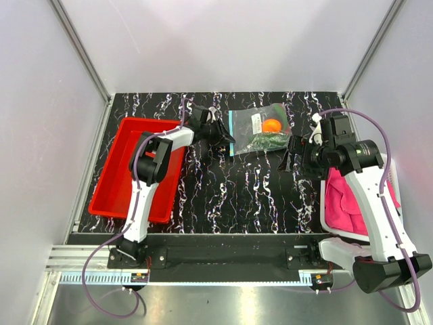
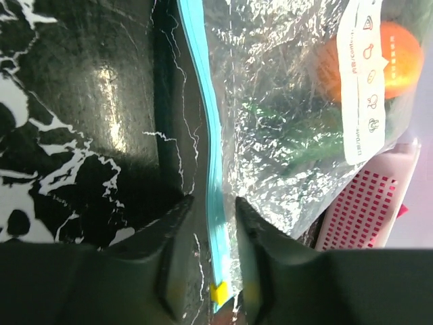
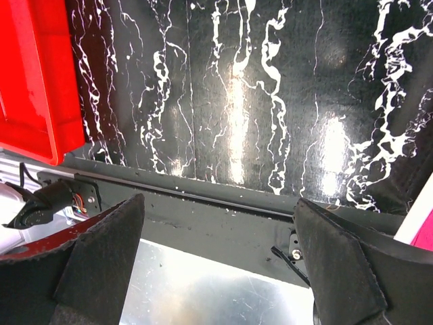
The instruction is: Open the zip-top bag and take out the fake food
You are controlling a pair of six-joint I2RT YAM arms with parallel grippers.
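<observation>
Left tool [image 2: 210, 271] is closing around the zip-top bag's teal strip to anchor it; right tool [image 3: 216, 264] gapes wide, empty.

On the black marble-patterned table [image 1: 223, 183], the clear crinkly zip-top bag [image 1: 260, 130] lies toward the far edge, about midway across. Inside it sit the round orange plastic fruit [image 1: 271, 125] and, just nearer the arms, the dark green plastic cucumber [image 1: 265, 141]. The left arm's black two-finger gripper [image 1: 215, 133] is right at the bag's left edge, its fingers either side of the teal zip strip [image 2: 206, 128]. The red rectangular plastic tray [image 1: 139, 169] lies on the table's left side. The right arm's black gripper [image 1: 292, 154] hangs just right of the bag, apart from it. The pink folded cloth [image 1: 352, 200] lies at the right edge, under that arm.
</observation>
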